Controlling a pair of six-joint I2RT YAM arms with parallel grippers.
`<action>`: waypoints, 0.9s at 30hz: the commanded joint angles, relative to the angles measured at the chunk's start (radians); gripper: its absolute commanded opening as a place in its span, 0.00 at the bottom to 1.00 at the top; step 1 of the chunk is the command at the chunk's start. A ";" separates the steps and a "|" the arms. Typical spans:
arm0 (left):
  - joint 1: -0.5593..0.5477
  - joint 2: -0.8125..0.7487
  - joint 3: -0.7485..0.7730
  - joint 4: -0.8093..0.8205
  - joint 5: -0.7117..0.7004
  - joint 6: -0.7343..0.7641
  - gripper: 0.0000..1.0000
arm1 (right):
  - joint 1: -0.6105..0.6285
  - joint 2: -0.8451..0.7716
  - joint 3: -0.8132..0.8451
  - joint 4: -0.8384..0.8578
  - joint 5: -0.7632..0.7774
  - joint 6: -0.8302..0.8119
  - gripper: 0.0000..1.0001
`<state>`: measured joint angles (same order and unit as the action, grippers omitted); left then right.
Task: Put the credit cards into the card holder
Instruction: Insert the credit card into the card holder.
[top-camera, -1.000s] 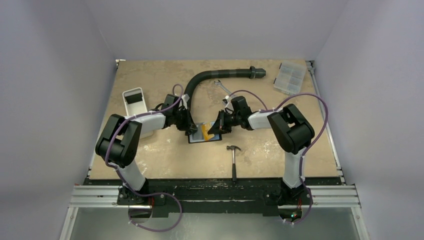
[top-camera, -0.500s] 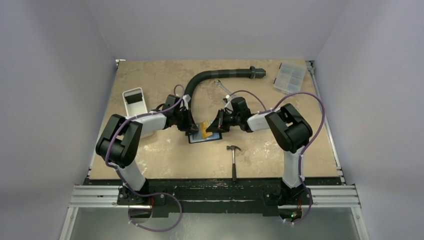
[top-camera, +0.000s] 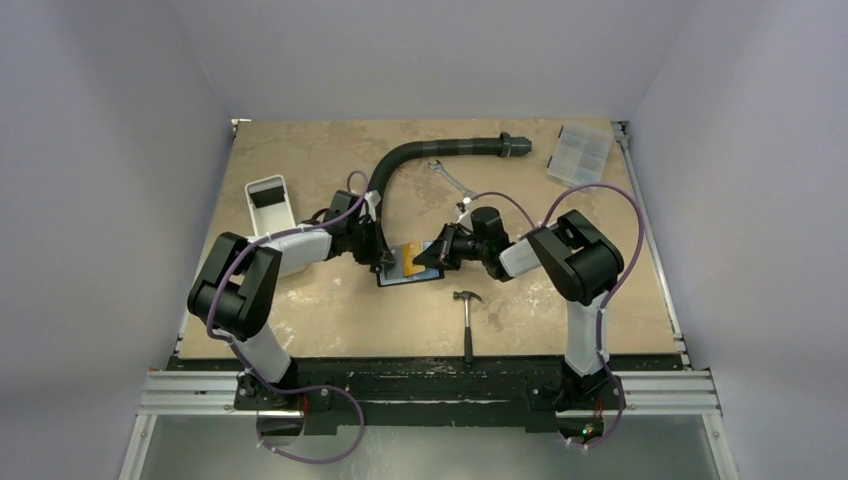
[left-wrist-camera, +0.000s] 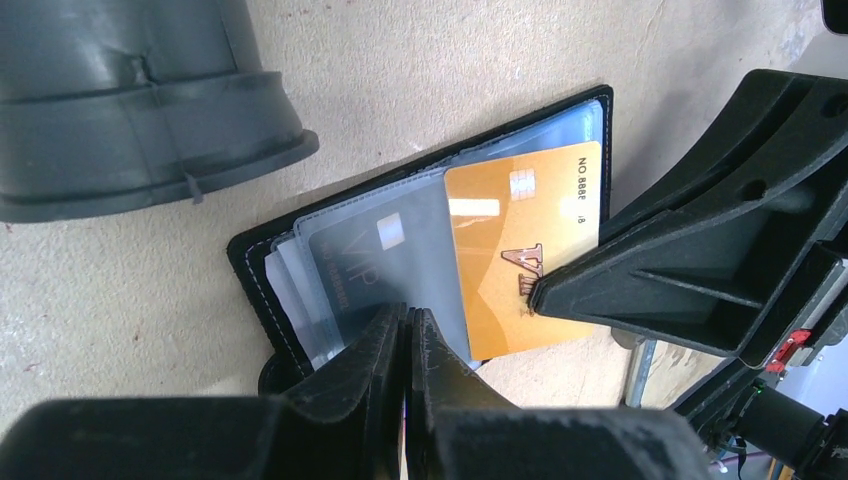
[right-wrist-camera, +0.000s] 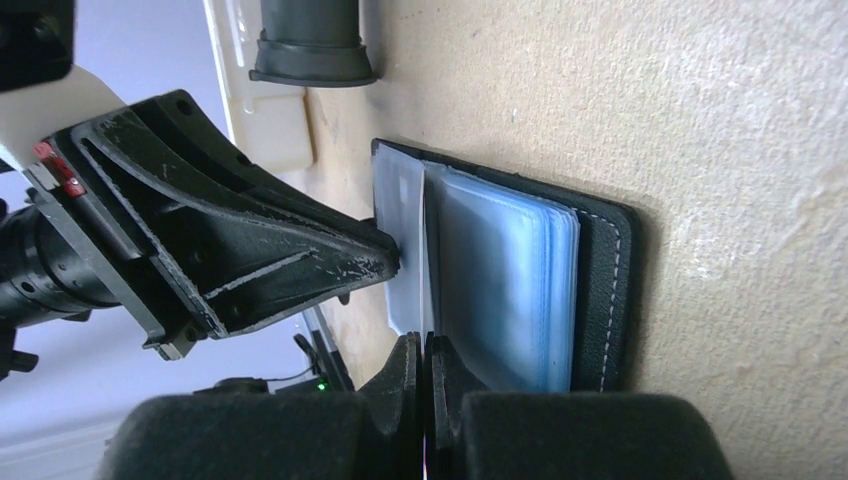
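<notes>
The open card holder (right-wrist-camera: 605, 300) lay on the counter (top-camera: 320, 310), a gold credit card (left-wrist-camera: 500, 230) tilted over a clear pocket (left-wrist-camera: 400, 270). The left gripper (left-wrist-camera: 407, 318), jaws together, pressed the pocket's edge; the right gripper (right-wrist-camera: 424, 345), jaws together too, touched the card.

gold card (left-wrist-camera: 500, 265) printed "NO.888" along one edge, partly covered "V" mark, grey card (left-wrist-camera: 365, 265) marked "VIP"
</notes>
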<state>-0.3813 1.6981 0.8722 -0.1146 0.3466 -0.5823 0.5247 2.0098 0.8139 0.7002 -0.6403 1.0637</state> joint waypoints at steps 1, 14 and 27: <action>-0.002 -0.033 0.000 -0.028 -0.019 0.018 0.01 | 0.004 0.026 -0.014 0.161 -0.018 0.100 0.00; 0.028 -0.087 0.040 -0.126 -0.071 0.057 0.08 | 0.007 0.011 0.065 -0.095 0.022 -0.060 0.00; 0.032 -0.020 0.004 -0.103 -0.080 0.055 0.03 | 0.008 -0.034 0.113 -0.285 0.061 -0.194 0.00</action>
<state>-0.3546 1.6661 0.8749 -0.2199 0.2905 -0.5529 0.5274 2.0087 0.8997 0.5156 -0.6350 0.9428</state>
